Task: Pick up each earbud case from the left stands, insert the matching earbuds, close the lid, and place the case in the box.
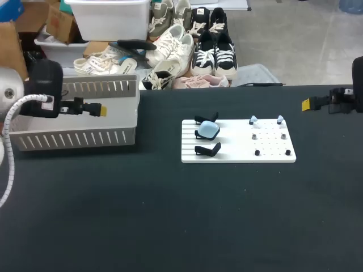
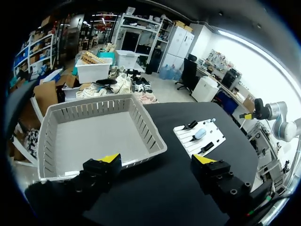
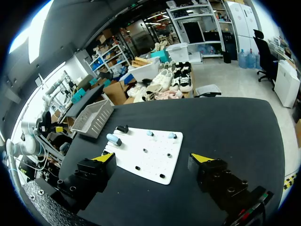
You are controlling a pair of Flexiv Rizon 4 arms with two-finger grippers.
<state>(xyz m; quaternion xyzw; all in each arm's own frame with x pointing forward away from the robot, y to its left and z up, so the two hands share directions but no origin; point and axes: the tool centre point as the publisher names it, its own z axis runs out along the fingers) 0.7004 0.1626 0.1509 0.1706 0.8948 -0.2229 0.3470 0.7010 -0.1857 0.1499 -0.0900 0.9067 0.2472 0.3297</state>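
Observation:
A white board (image 1: 238, 148) lies mid-table. Three black stands line its left side, and the middle stand holds a light-blue earbud case (image 1: 208, 131). Two pale-blue earbuds (image 1: 253, 120) (image 1: 279, 119) stand on pegs at the board's far right. My left gripper (image 1: 95, 109) hovers open over the basket, well left of the board. My right gripper (image 1: 306, 104) hangs open beyond the board's right end. In the left wrist view the gripper (image 2: 157, 160) is empty, with the case (image 2: 200, 134) far ahead. In the right wrist view the gripper (image 3: 153, 157) is empty above the bare table, the case (image 3: 113, 140) ahead.
A pale slotted basket (image 1: 74, 139) stands at the table's back left, with nothing in it in the left wrist view (image 2: 94, 134). Several small dark pegs (image 1: 257, 152) dot the board's right half.

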